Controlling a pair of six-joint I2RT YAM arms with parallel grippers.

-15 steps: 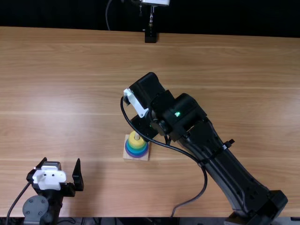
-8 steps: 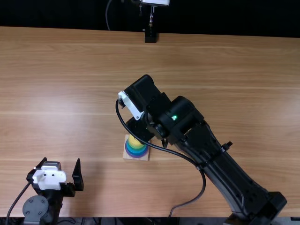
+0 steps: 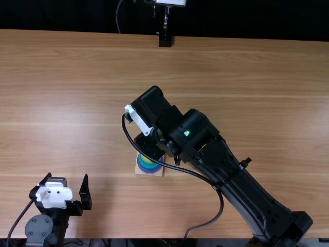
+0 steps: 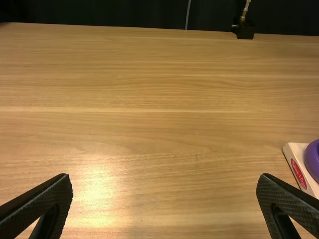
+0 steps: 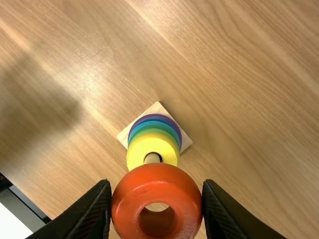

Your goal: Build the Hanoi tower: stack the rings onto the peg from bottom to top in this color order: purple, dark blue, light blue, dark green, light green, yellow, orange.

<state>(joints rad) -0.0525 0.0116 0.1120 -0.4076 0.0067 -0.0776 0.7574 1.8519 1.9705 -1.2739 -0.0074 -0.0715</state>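
Observation:
In the top view my right gripper (image 3: pixel 149 145) is over the ring stack (image 3: pixel 148 165), partly covering it. The right wrist view has my right gripper (image 5: pixel 156 209) shut on the orange ring (image 5: pixel 156 191), held above and beside the peg (image 5: pixel 152 158). The yellow ring (image 5: pixel 144 146) tops the stack, with green, blue and purple rings below on the square wooden base (image 5: pixel 186 141). At the near left, my left gripper (image 3: pixel 64 191) stands open; in the left wrist view my left gripper (image 4: pixel 164 186) has its fingers wide apart, and the purple ring (image 4: pixel 313 159) shows at the edge.
The wooden table (image 3: pixel 247 72) extends around the stack. A black stand (image 3: pixel 165 39) is at its far edge. The right arm (image 3: pixel 231 175) crosses the near right part, and its cable (image 3: pixel 218 211) loops beside it.
My right gripper has moved left and slightly toward the near edge, covering more of the stack and its yellow ring in the top view. The left arm has stayed still.

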